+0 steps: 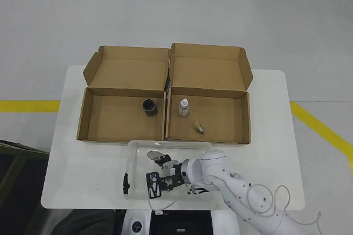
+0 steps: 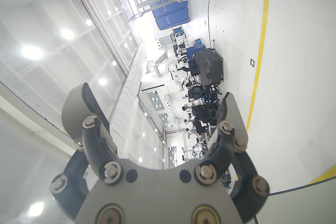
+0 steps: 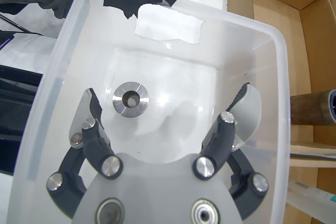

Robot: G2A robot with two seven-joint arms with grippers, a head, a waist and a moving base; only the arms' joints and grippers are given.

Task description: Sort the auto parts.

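Right gripper [image 3: 168,99] spread wide inside the clear plastic bin [image 3: 282,72], over a silver metal ring with a conical face [image 3: 131,102].
The ring lies on the bin floor near one finger, untouched; from the top view the arm hides it. A dark cylindrical part [image 1: 149,107] sits in the left cardboard box [image 1: 106,126], cut off at the frame edge in the right wrist view. A white bottle-shaped part [image 1: 183,107] and a small piece [image 1: 198,127], too small to identify, lie in the right cardboard box [image 1: 223,117]. The left gripper [image 2: 156,97] gapes empty out across the room.

we find the right arm [image 1: 235,188] hiding the near side of the clear bin [image 1: 138,158] in the top view. the small part [image 1: 198,127] in the cardboard box [image 1: 223,117] is too tiny to name. in the right wrist view, the frame edge cuts off the brown cylinder [image 3: 312,109].
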